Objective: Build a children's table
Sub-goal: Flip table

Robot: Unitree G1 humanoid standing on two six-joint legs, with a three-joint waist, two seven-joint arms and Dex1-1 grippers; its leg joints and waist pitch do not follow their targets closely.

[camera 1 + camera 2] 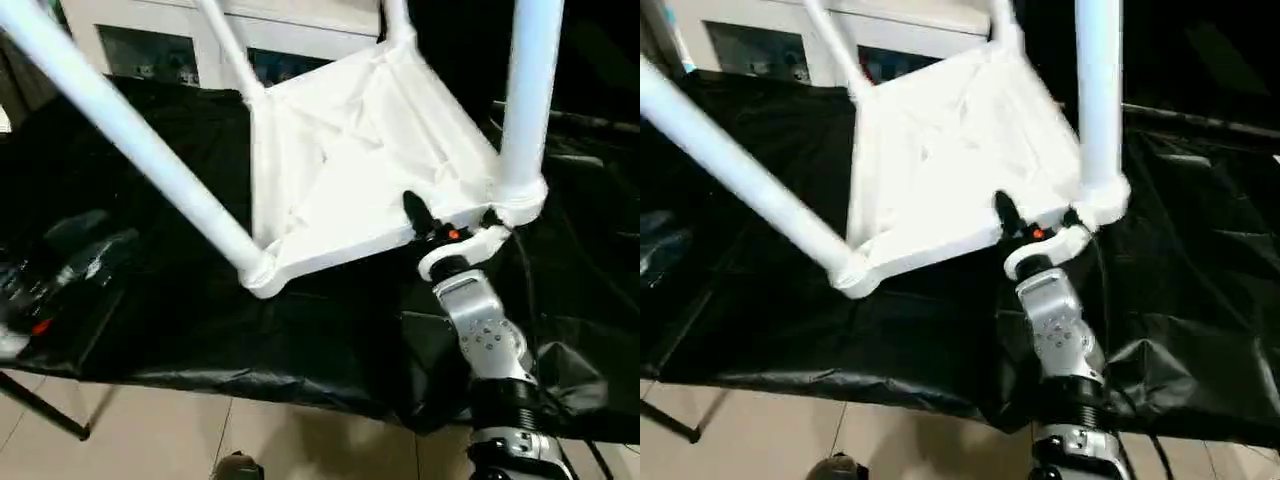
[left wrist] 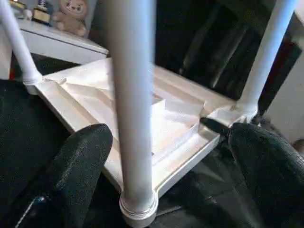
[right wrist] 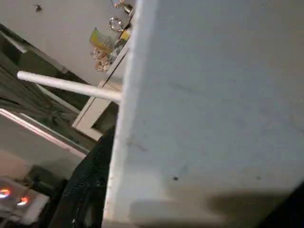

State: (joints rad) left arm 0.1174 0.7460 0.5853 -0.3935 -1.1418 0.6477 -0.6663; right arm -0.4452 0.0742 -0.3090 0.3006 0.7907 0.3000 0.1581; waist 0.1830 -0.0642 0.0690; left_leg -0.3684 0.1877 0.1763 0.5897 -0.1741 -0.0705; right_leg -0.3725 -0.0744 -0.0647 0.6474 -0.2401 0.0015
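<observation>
Table [image 1: 340, 170] lies upside down, tilted, on black cloth [image 1: 300, 330], 4 legs [image 1: 130, 140] up. My right gripper [image 1: 445, 232] grasps its near rim beside a corner leg. Left gripper [image 2: 156, 175] released, short of another leg. Cabinet [image 1: 150, 45] stands behind.

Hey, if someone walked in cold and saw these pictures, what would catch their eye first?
The upside-down white tabletop, tilted up off the black cloth with its legs in the corner sockets. Next, the right gripper clamped on the tabletop's near edge beside a corner leg. The left gripper stands open short of another leg.
</observation>
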